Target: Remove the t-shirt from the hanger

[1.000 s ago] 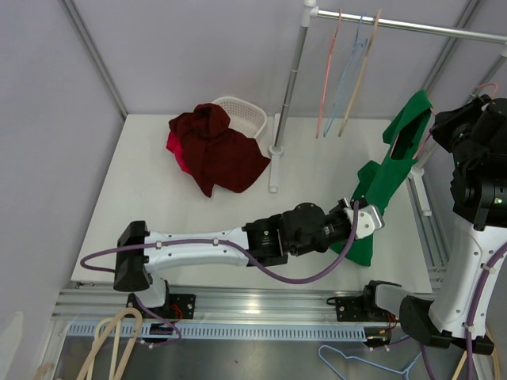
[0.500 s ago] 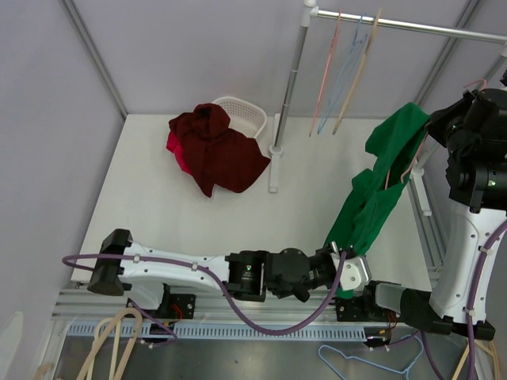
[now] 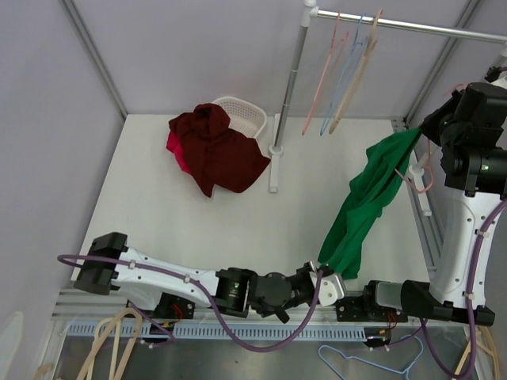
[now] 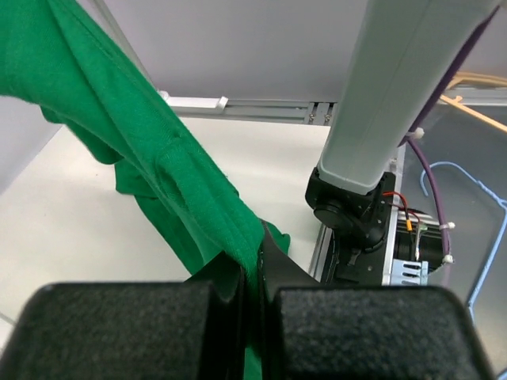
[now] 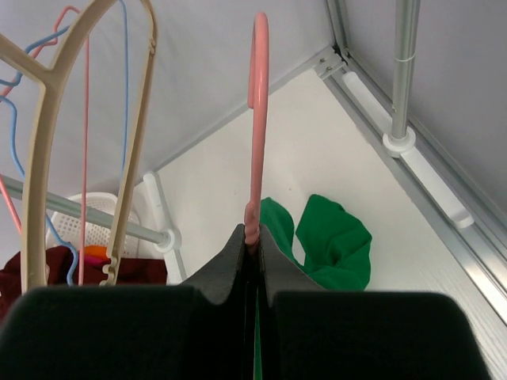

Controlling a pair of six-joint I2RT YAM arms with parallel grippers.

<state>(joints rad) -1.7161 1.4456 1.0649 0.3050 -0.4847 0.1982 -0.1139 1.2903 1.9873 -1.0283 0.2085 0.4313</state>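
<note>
Green t-shirt (image 3: 366,199) taut, pink hanger (image 5: 257,95) mostly hidden
left end effector (image 4: 252,273) clamps its cloth; right end effector (image 5: 252,241) pinches the hanger's neck, beige hanger (image 5: 43,158) to its left.

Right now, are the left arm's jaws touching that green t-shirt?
Touching. The left wrist view shows the left jaws shut on the green t-shirt, its fabric pinched between them.

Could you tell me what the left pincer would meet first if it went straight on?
Beyond the green t-shirt that the left pincer grips, probably the side wall beyond the table, though depth is unclear.
</note>
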